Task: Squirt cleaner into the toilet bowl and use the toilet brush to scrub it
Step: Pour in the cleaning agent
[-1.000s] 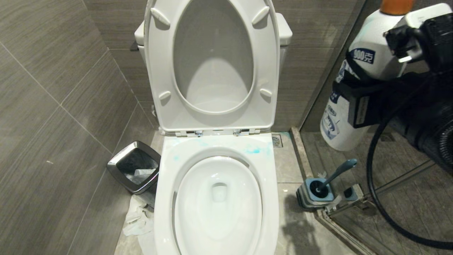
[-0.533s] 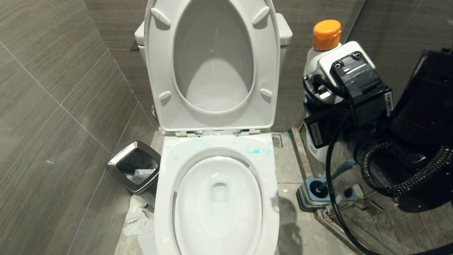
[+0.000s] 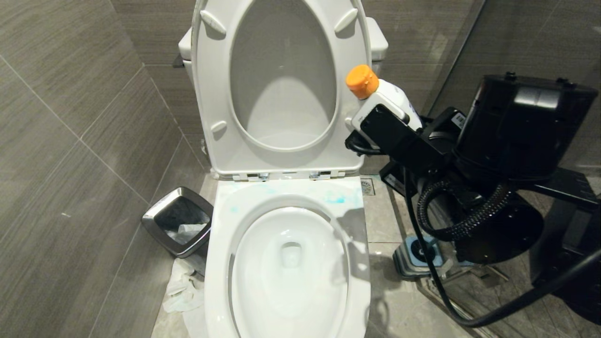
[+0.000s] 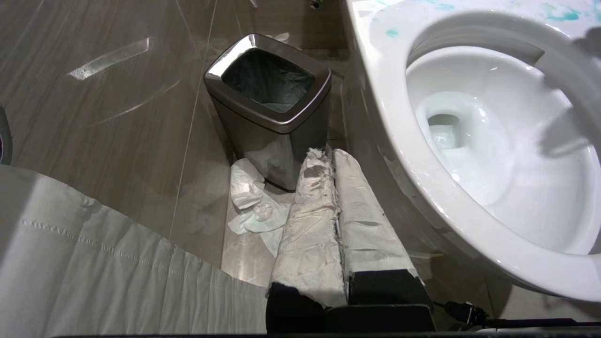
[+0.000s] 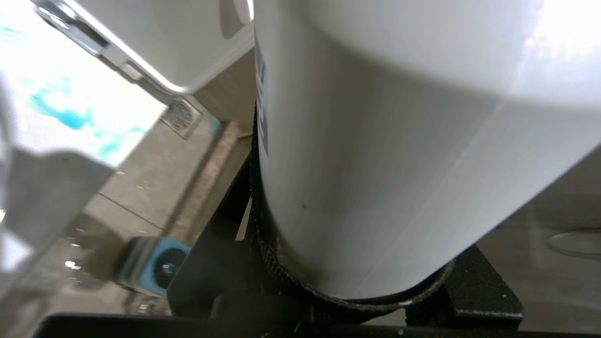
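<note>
A: How should the squirt go?

B: Judging from here, the orange cap (image 3: 362, 81) of the white plastic squeeze bottle of cleaner (image 3: 392, 101) needs tipping further down and carrying out over the glossy white ceramic toilet bowl (image 3: 263, 300), aiming under the blue-smeared rim before squeezing. I can't tell whether the cap is open.

A: And the arm?

B: The right gripper (image 3: 382, 126) clamps the bottle's body, leaning it with the cap towards ten o'clock, beside the raised seat at about three o'clock of its ring. The left gripper (image 4: 334, 234) hangs low by the bowl's left side, its wrapped fingers pressed together, empty.

A: The brush?

B: Its square blue-and-grey holder (image 3: 418, 253) sits on the floor at the bowl's three o'clock; the arm hides the handle.
</note>
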You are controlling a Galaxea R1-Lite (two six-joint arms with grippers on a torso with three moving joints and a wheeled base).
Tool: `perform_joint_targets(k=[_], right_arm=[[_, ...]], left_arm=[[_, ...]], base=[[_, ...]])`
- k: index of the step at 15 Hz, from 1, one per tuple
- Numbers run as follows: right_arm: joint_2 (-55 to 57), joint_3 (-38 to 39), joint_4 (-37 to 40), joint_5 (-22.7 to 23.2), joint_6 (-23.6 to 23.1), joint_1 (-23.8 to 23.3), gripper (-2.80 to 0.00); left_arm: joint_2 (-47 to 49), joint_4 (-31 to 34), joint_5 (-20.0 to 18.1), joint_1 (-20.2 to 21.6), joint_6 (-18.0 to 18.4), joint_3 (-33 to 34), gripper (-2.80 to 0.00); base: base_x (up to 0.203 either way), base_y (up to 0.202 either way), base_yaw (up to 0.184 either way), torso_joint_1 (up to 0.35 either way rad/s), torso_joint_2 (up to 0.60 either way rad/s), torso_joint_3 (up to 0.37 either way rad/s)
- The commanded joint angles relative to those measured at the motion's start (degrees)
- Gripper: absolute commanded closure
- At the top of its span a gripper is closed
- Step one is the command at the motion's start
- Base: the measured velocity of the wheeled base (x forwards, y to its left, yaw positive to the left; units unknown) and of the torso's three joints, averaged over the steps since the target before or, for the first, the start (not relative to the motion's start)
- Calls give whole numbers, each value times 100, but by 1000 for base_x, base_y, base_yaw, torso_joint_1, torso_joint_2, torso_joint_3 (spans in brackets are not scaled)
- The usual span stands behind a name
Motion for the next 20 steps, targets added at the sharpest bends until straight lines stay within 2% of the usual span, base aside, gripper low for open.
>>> perform_joint_targets(k=[1,2,5,7,16,18,20], right_arm=[[427,-196,-480,-162,-836,7,0],[509,-189,-892,-178,-1481,3,0],[986,-167,-2781,-173,-3551,2,0],[1136,-107,-3353,-150,-4662,18,0],[1093,19,-3460,-127,-8118,615,0],[979,222,-3464,-125,-8728,631,0],[935,322,-3465,-127,-9025,632,0]], left_arm=[[5,-4,1,0,2,9,0],[5,-4,1,0,2,9,0],[5,-4,1,0,2,9,0],[5,-4,1,0,2,9,0],[5,-4,1,0,2,9,0],[5,-4,1,0,2,9,0],[5,-4,1,0,2,9,0]], base=[[0,0,0,0,0,0],[0,0,0,0,0,0],[0,0,0,0,0,0],[0,0,0,0,0,0],[0,0,0,0,0,0],[0,0,0,0,0,0],[0,0,0,0,0,0]])
